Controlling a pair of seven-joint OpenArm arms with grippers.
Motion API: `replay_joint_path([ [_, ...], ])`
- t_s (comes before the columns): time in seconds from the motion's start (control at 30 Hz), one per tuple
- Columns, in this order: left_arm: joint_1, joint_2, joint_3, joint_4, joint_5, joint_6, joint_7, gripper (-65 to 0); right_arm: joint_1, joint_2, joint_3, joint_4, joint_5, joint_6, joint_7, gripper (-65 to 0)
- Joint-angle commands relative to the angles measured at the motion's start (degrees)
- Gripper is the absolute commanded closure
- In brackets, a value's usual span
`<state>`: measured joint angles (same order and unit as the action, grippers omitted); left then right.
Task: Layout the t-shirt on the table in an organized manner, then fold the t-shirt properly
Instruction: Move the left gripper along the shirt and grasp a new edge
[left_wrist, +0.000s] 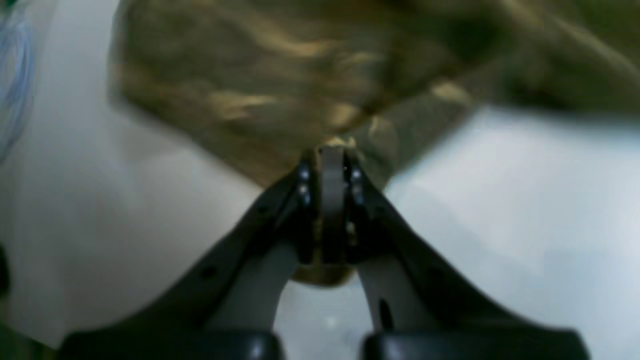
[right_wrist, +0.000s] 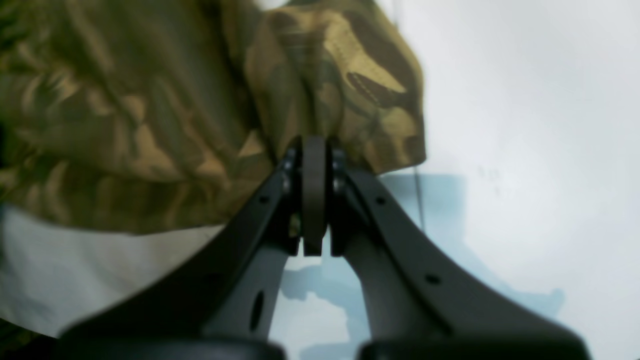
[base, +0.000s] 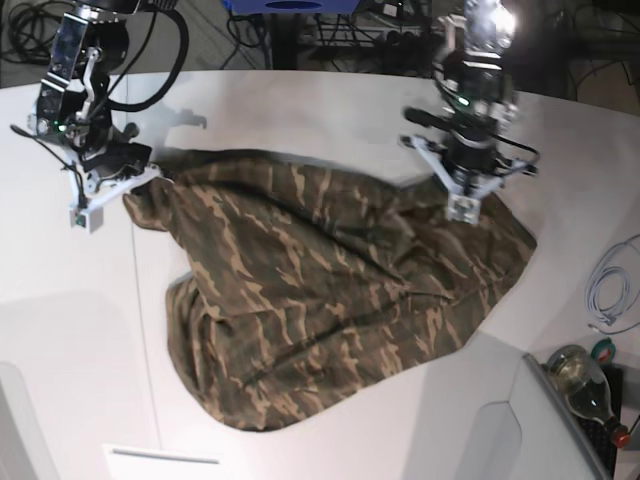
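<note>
On the wide white tabletop (base: 300, 100) I find the soft camouflage cloth t-shirt (base: 330, 300) lying rumpled, its far corners pinched, the right gripper (right_wrist: 315, 150) clamped shut on one and the left gripper (left_wrist: 332, 155) closed on the other.

No readable text, labels, brands, numbers or signs in any view. The olive, brown and tan camouflage cloth t-shirt (base: 340, 300) shows print pattern only, no lettering. The smooth white desk (base: 300, 110) is blank. The clear glass bottle with a red cap (base: 585, 385) at the desk's edge has no legible label; too small to tell.
</note>
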<state>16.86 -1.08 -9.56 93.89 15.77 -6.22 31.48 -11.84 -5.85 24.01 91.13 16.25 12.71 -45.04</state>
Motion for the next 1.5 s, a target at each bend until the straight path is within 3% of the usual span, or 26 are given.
replay_joint_path([
  [0.0,-1.43,0.25,-1.91,0.31,-1.48,-0.51,1.35,0.0,-0.34,0.00,-0.05,1.31,0.58,0.70,0.95,0.0],
  [0.2,-11.02,-0.54,-9.56,0.14,-9.13,-7.72,15.06,0.0,-6.05,0.35,-7.44,8.34,0.58,0.78,1.04,0.0],
  [0.43,-20.16,-0.54,-10.35,-1.36,-10.45,-7.89,21.83,0.0,-11.94,0.35,-10.25,18.36,0.41,0.26,0.95,0.0],
  [0.67,-30.97,-0.54,-10.44,-17.27,-10.19,-7.80,21.13,0.0,-8.16,0.53,-9.90,18.27,0.14,0.17,-0.81,0.0],
  [0.8,-35.28,-0.54,-10.44,-24.30,-10.19,-7.80,16.21,0.0,-3.33,2.20,-9.81,15.20,0.14,0.17,-4.24,0.0],
  [1.0,-40.38,-0.37,-10.44,-34.50,-10.10,-7.72,11.02,0.0,1.15,3.34,-8.58,8.08,0.14,0.08,-4.33,0.0],
  [1.17,-40.91,-0.54,-10.53,-38.55,-10.63,-4.64,7.24,0.0,1.51,3.60,-7.70,6.23,0.14,0.08,-4.06,0.0],
  [1.33,-38.18,-0.54,-10.53,-31.78,-14.67,-4.73,6.71,-25.3,1.42,3.60,-7.79,6.23,0.14,0.17,-3.97,0.0],
  [1.47,-29.74,-1.86,-10.35,-17.45,-21.00,-4.73,6.71,-35.1,1.42,3.60,-7.88,6.23,0.14,0.35,-3.97,0.0],
])
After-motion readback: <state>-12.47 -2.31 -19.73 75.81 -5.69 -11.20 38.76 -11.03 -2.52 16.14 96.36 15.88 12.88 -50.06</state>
